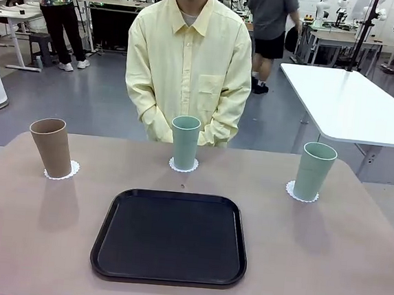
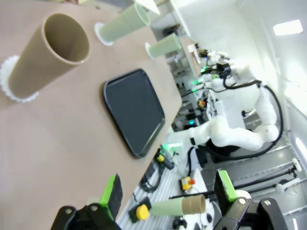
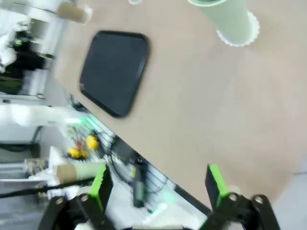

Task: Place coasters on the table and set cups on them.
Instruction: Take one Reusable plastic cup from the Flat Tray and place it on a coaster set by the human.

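Three cups stand upright on the beige table (image 1: 324,269), each on its own white lacy coaster. The tan-brown cup (image 1: 51,147) sits at the left on a coaster (image 1: 62,171). A sage green cup (image 1: 184,142) stands in the middle on a coaster (image 1: 183,165), in front of the person. Another green cup (image 1: 313,171) stands at the right on a coaster (image 1: 299,193). My left gripper (image 2: 168,191) is open and empty, hanging off the table's near edge, with the tan cup (image 2: 48,55) farther off. My right gripper (image 3: 157,184) is open and empty near the table's edge, the green cup (image 3: 230,19) beyond it.
A black rectangular tray (image 1: 170,237) lies bare in the table's near middle. A person in a pale yellow shirt (image 1: 188,64) stands at the far side with hands behind the middle cup. A white table (image 1: 353,102) stands at the back right.
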### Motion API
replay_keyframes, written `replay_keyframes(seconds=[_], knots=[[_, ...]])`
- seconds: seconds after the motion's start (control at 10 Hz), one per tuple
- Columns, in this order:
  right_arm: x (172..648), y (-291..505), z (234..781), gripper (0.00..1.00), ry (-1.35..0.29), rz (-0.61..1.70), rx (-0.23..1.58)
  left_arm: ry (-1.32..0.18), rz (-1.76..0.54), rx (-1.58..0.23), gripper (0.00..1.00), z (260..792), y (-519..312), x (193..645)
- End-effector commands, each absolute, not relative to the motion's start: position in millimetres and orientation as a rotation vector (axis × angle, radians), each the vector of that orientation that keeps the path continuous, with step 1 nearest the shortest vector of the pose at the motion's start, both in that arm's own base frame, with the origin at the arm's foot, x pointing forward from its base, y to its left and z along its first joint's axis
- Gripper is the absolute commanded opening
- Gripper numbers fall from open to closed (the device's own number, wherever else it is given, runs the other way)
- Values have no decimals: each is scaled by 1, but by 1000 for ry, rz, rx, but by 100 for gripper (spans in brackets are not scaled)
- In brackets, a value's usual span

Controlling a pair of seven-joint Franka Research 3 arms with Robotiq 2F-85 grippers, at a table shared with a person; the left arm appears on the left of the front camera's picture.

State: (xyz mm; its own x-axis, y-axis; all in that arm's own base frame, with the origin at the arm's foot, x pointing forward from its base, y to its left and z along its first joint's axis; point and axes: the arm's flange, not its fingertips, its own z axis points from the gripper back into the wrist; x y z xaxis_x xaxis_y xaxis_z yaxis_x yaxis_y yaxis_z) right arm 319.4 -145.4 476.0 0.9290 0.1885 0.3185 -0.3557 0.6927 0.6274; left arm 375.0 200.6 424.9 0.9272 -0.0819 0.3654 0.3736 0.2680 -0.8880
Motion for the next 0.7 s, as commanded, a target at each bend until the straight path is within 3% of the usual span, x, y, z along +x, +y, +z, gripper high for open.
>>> replay_keyframes(seconds=[0.0, 0.2, 0.6], knots=[[354, -192, 470, 100, -320, 133, 1255, -268, -296, -1265, 100, 428, 199, 375], [348, -256, 462, 100, -402, 65, 1437, -268, -296, -1265, 100, 428, 199, 375], [339, -311, 448, 100, -258, 162, 1440, -268, -296, -1265, 100, 428, 199, 375]])
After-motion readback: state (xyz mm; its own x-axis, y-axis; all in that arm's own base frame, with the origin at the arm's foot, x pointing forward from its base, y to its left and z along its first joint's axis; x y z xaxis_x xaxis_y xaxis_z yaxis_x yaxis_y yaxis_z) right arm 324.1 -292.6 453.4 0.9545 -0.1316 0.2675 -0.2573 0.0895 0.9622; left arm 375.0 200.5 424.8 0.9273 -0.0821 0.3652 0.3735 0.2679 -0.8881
